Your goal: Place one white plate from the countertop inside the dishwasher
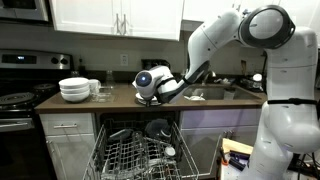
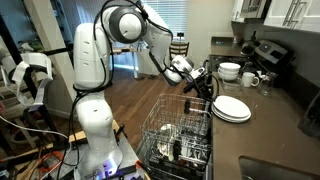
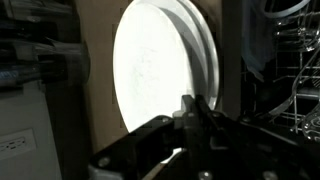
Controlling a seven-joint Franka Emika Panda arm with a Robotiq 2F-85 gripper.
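A short stack of white plates [image 2: 231,108] lies on the dark countertop [image 2: 275,135], just beside the open dishwasher. The wrist view is filled by the top white plate [image 3: 160,65], bright and round. My gripper [image 3: 197,112] is at its near rim, fingers pinched together on the edge. In both exterior views the gripper [image 2: 205,88] [image 1: 150,97] sits low at the counter edge above the dishwasher's pulled-out wire rack [image 2: 180,135] [image 1: 130,155]. From the front, the gripper hides the plates.
A taller stack of white bowls [image 1: 74,89] [image 2: 229,71] and mugs [image 2: 250,79] stand further along the countertop [image 1: 115,100]. Beyond them is the black stove [image 1: 15,100]. The rack [image 3: 295,80] holds several dishes between upright prongs. A sink is on the other side.
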